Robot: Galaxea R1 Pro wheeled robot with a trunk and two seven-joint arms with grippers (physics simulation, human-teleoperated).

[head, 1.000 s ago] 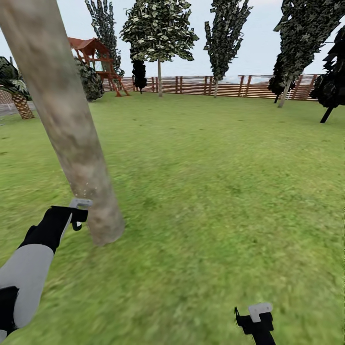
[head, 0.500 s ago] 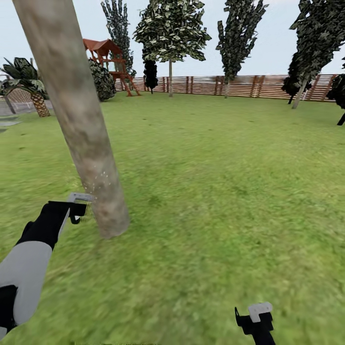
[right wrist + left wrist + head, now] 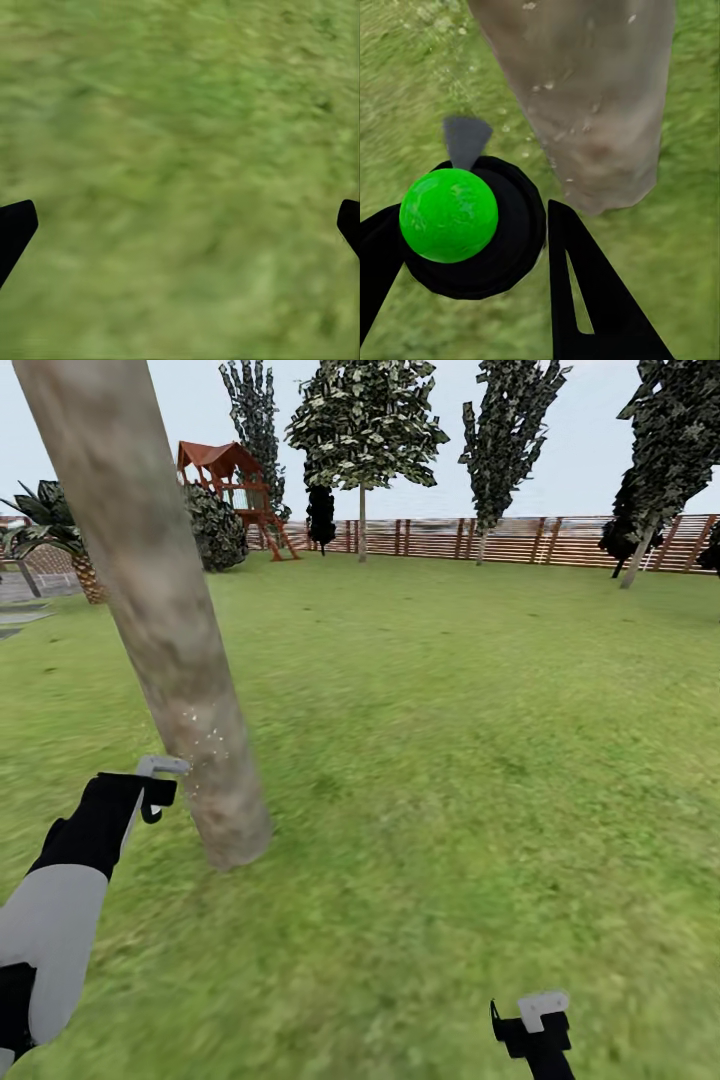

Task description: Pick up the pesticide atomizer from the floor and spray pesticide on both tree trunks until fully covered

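Note:
A thick, mottled grey-brown tree trunk [image 3: 170, 650] leans across the left of the head view, its base in the grass floor [image 3: 450, 780]. Fine white pesticide specks [image 3: 203, 743] dot its lower part. My left gripper [image 3: 150, 792] hangs just left of the trunk, shut on the pesticide atomizer [image 3: 461, 225], a black round body with a bright green top. Its grey nozzle [image 3: 162, 765] points at the bark from close by. The left wrist view shows the speckled trunk [image 3: 585, 97] right ahead. My right gripper [image 3: 535, 1028] is low at the right, open over bare grass [image 3: 180, 165].
A brown slat fence [image 3: 520, 540] closes the far side of the lawn, with several dark-leaved trees [image 3: 365, 420] before it. One at the far right has a pale leaning trunk [image 3: 634, 563]. A red play tower [image 3: 235, 485], a palm [image 3: 65, 540] and grey paving [image 3: 20, 610] lie far left.
More white specks show on the lower trunk than a second ago. The whole picture has shifted a little, so the camera moved. My left gripper still holds the atomizer beside the trunk.

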